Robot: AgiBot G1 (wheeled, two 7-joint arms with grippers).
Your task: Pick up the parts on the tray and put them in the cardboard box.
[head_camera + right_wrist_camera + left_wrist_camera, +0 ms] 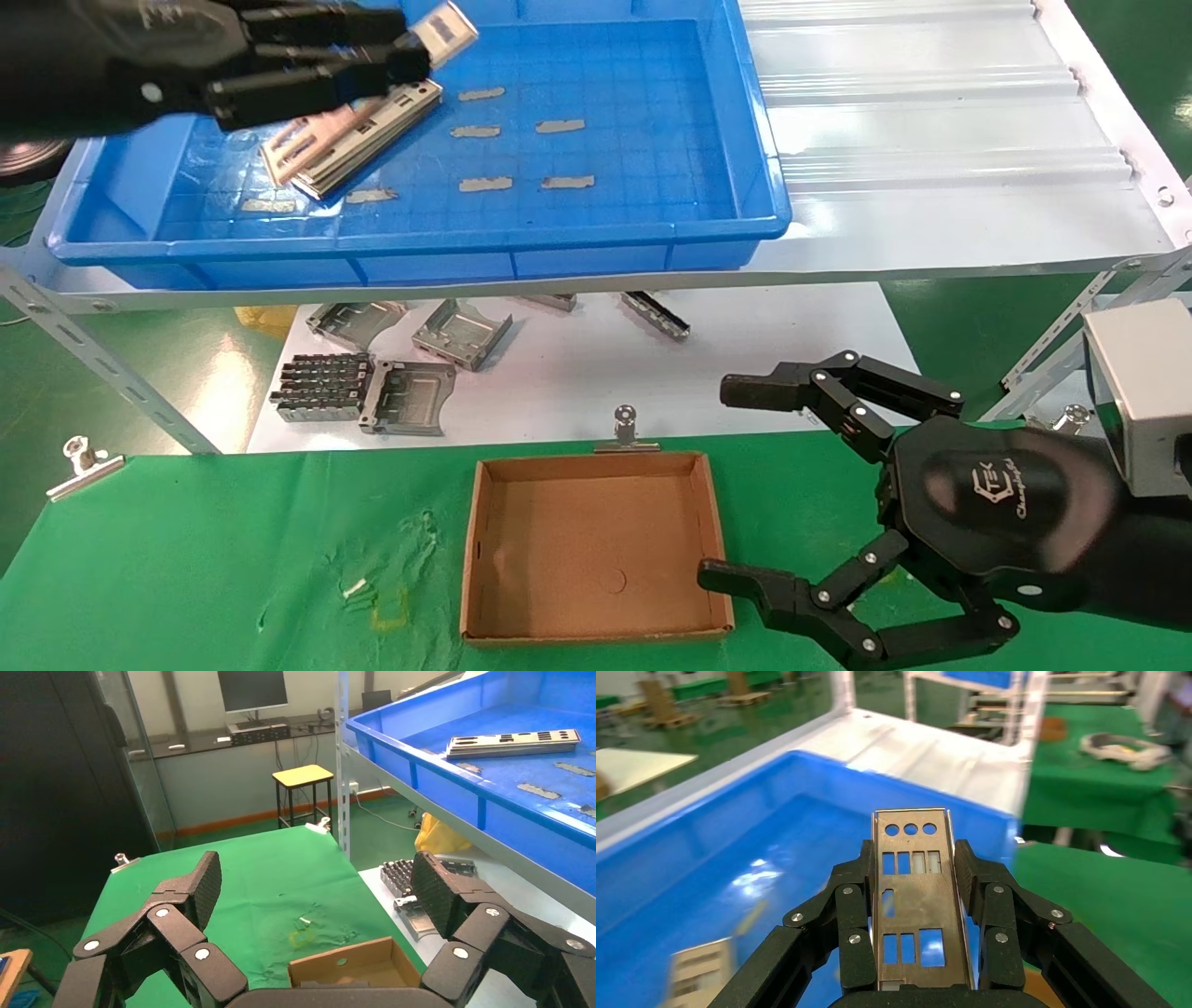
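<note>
My left gripper point(405, 58) hangs over the far left of the blue tray point(596, 238), shut on one part point(445, 28). In the left wrist view this silver-grey plate point(912, 903) with punched cutouts sits lengthwise between the fingers point(852, 896) of the left gripper point(912, 860). More parts point(358, 135) lie stacked on the tray floor below it, and the parts point(516, 741) also show in the right wrist view. The cardboard box point(596, 550) rests on the green cloth with a bare floor. My right gripper point(736, 483) is open just right of the box point(351, 966).
Several grey tape strips point(486, 130) lie on the tray floor. Bulky grey brackets point(410, 373) sit on the white shelf under the tray. Binder clips point(626, 429) point(84, 461) hold the green cloth. A white ribbed board point(931, 121) lies right of the tray.
</note>
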